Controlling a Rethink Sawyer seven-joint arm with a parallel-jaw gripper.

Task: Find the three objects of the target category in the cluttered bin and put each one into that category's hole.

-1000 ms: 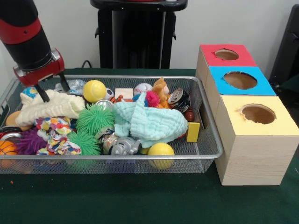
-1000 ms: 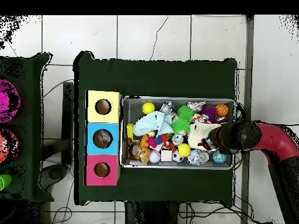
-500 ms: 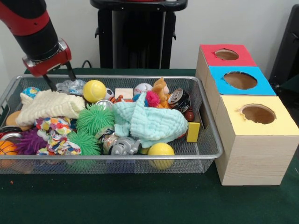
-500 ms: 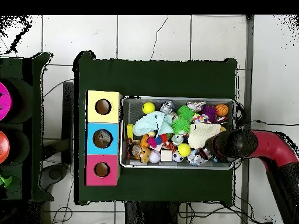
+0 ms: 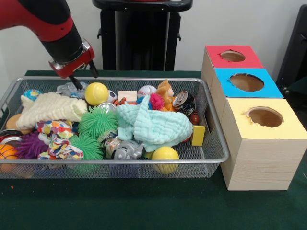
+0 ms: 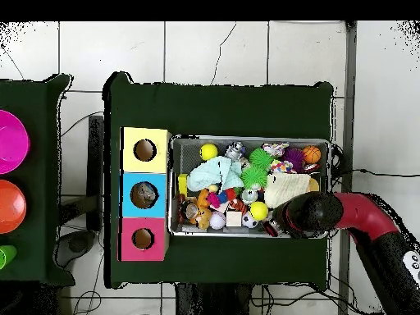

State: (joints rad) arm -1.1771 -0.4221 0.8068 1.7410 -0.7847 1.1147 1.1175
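The silver wire-mesh basket (image 5: 217,143) is full of toys and also shows in the overhead view (image 6: 250,139). My gripper (image 5: 84,76) is open and empty. It hangs over the basket's far left part, just above a crushed clear plastic bottle (image 5: 70,89) and beside a yellow ball (image 5: 97,93). In the overhead view my arm's end (image 6: 297,215) covers that bottle. No other clear bottle shows. The blue-topped box's round hole (image 5: 246,82) lies right of the basket, between the red and yellow tops; it also shows in the overhead view (image 6: 144,194).
A cream cloth (image 5: 50,108), a mint cloth (image 5: 146,123), green spiky balls (image 5: 96,122), a crushed can (image 5: 184,102), a silver toy animal (image 5: 125,150) and a yellow block (image 5: 198,135) lie in the basket. The red-topped hole (image 5: 232,56) and yellow-topped hole (image 5: 265,117) flank the blue one.
My gripper has moved right from above the cream cloth in the front view along the basket's far side, to above the clear bottle. It stayed open.
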